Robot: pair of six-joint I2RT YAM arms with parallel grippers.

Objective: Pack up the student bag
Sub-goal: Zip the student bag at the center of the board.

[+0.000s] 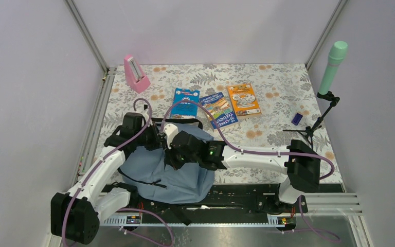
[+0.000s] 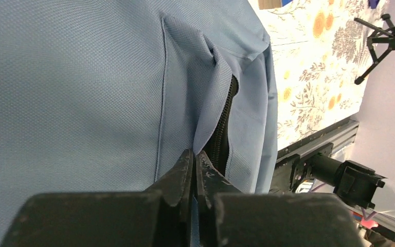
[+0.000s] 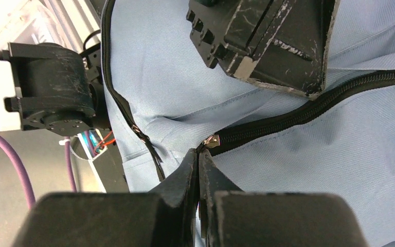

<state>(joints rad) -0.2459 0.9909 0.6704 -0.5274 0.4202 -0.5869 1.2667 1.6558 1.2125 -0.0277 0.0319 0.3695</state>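
**Figure.** The bag [image 1: 169, 177] lay slumped at the near edge of the worktop [image 1: 283, 110], between the 2 arms. 3 books [image 1: 219, 109] lay close together beyond it.

- **Left jaws:** closed on a fold of bag cloth just beside the zip [image 2: 221, 128] (the flap ran straight into the tips).
- **Right jaws:** closed, with the tips against the cloth at the slider [image 3: 213, 140]. Whether they pinched the pull tab or only fabric could not be told. From the slider onward the teeth appeared shut.

**Handling, by judgement.** The bag looked light, soft and limp. It would sag, crease and slide over the worktop rather than resist a pull. Its thin woven cloth would slip out of a shallow pinch.

The best holds seemed to be the stitched flap beside the teeth, a seam, or the slider's tab, all stiffer than the open panel. 1 side would need anchoring while the other drew the slider, or the whole bag would follow. Nothing fragile showed.
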